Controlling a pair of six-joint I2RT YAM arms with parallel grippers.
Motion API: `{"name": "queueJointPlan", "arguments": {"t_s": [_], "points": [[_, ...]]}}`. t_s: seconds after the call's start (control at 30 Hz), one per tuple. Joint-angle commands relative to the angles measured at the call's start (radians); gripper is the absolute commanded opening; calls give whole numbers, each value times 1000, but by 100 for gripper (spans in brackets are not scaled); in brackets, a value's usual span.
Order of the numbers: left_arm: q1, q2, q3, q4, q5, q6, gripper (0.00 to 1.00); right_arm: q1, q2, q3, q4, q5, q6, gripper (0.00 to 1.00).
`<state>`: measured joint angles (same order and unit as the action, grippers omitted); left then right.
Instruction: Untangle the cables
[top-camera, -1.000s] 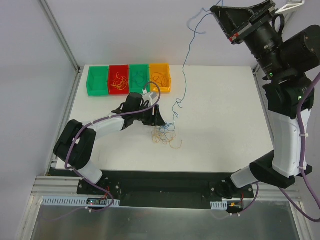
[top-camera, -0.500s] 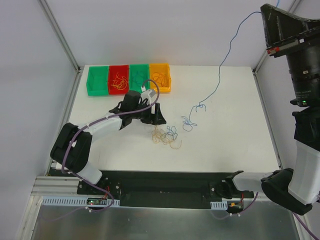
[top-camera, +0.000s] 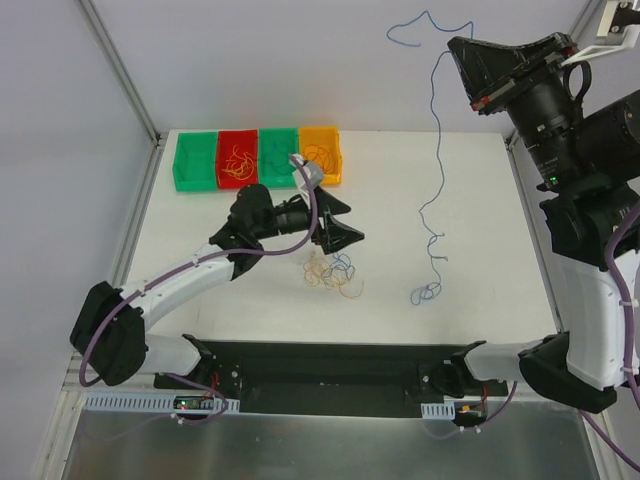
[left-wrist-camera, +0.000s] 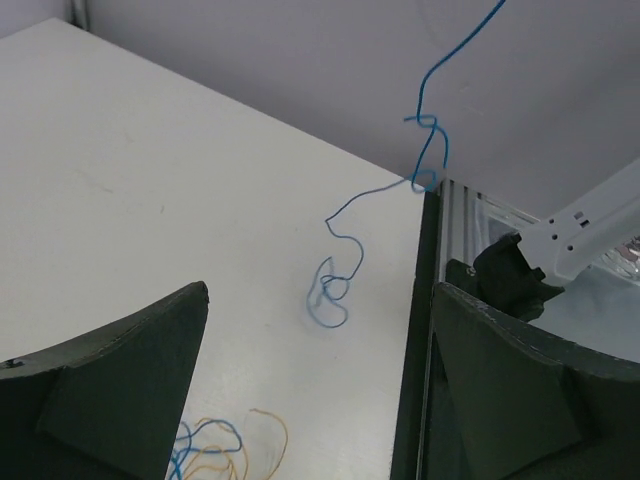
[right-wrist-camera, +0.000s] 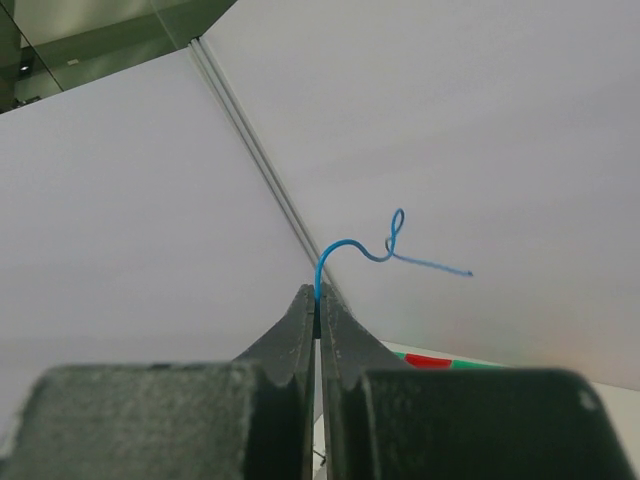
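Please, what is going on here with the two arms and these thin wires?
The robot is untangling cables. The right claw is shut on one blue cable and holds it high, so it hangs down with its curled end at the table. The left claw is open, hovering near the tangle of orange and blue cables on the table.

No text, label, brand, number or sign can be read in any view. A small red and white strip (top-camera: 487, 101) on the body of the right claw (top-camera: 456, 45), at 2 o'clock in the top view, is too small to make out.
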<state>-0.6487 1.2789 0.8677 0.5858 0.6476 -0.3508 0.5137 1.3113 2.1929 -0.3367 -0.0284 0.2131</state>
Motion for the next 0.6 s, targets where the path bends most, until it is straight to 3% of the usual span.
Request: {"name": "queueJointPlan", "arguments": {"t_s": [0.0,0.17,0.3,0.33,0.4,0.47,0.5,0.57], "points": [[-90,123,88,155,-20,41,94,-4,-46,-5,70,-45,46,0],[-199,302,201,299,-64,45,99,-3,-52,-13,85,-59,75,0],[-227,445,244,443,-78,-35,93,-4,-44,8,97,-65,98,0],[-226,479,252,444,-113,-54,84,-3,-40,17,100,-70,101,0],[-221,523,249,370,-221,-60,56,-4,-30,48,97,-76,101,0],[-218,551,177,425,-272,-33,33,-4,-17,85,84,-74,95,0],[-213,562,150,428,-310,-30,26,-3,-15,96,81,-73,88,0],[-197,583,128,390,-326,-43,25,-3,-9,108,80,-71,74,0]]}}
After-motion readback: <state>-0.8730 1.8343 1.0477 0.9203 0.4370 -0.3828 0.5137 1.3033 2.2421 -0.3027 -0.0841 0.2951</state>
